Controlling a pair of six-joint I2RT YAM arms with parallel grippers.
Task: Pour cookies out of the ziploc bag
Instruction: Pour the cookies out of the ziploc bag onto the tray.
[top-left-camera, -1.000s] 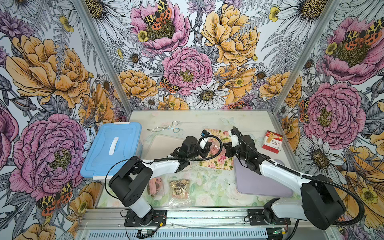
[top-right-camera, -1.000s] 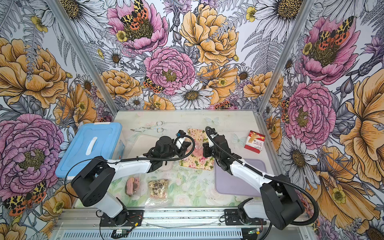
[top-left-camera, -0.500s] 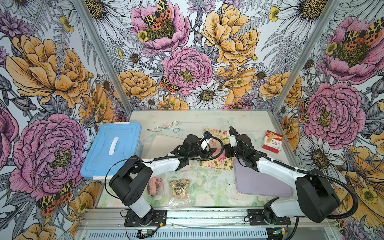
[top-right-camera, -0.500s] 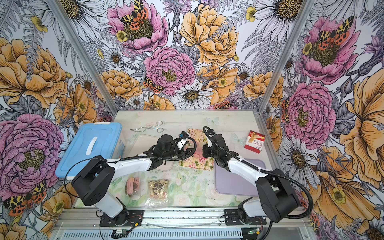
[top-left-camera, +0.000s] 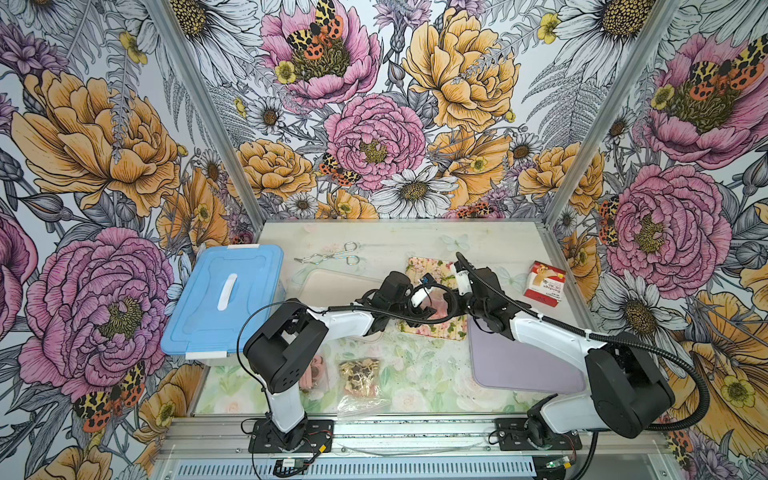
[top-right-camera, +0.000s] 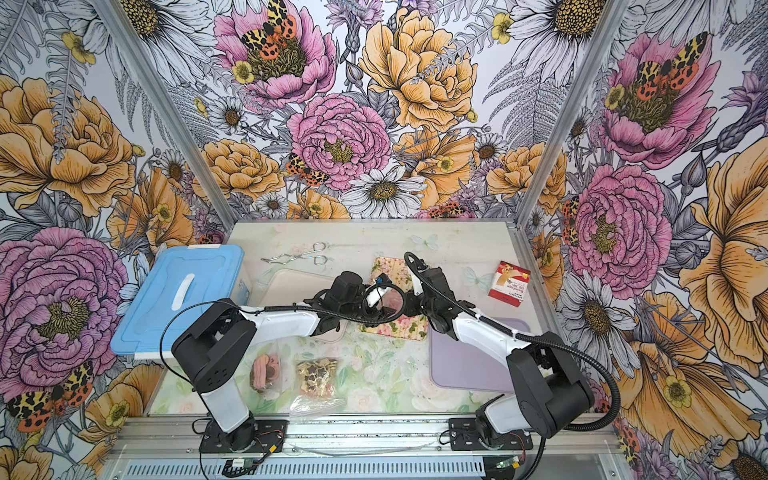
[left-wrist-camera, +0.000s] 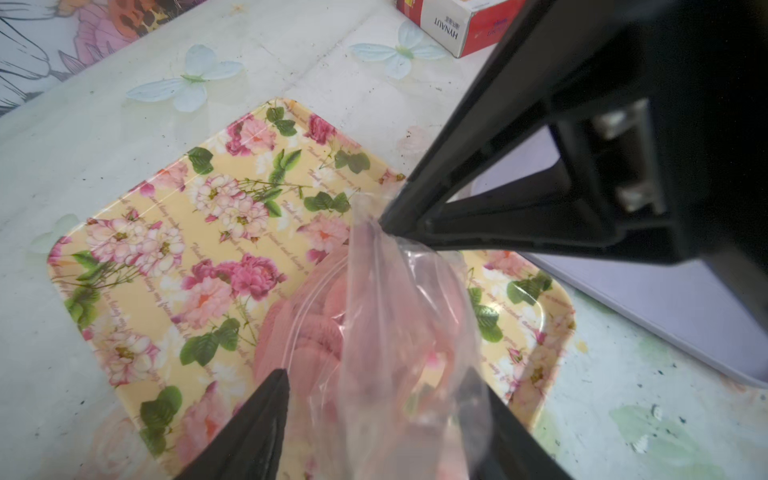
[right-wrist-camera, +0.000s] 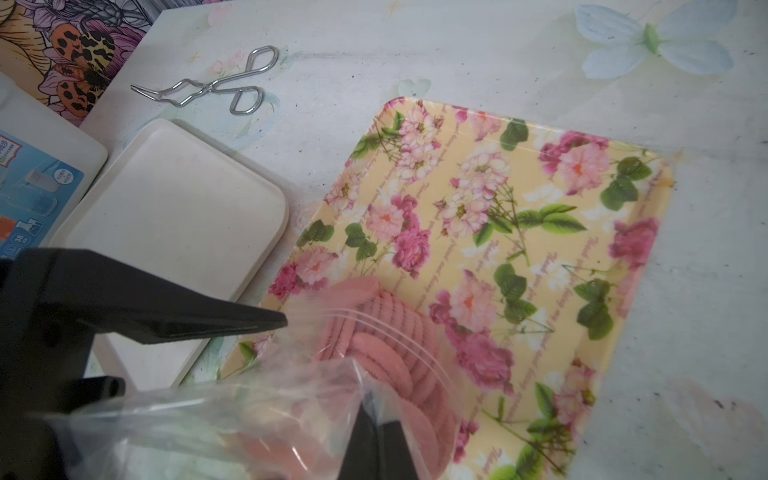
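Clear plastic of the ziploc bag (left-wrist-camera: 395, 311) was pinched at one corner by the clenched right claw (left-wrist-camera: 384, 222). The left claw (left-wrist-camera: 380, 378) stood released, its fingers (left-wrist-camera: 257, 428) apart on both sides of the bag. Pink round cookies (right-wrist-camera: 386, 345) lay stacked at the bag's mouth, over the yellow floral tray (right-wrist-camera: 540, 208) on the bench (left-wrist-camera: 291, 54).

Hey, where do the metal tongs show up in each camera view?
Top view: metal tongs on the table's far side, beyond the cream tray.
Top view: tongs in the same place.
Left wrist: not in it.
Right wrist: tongs beyond the cream tray.
Shared landmark: the floral tray, in all four.
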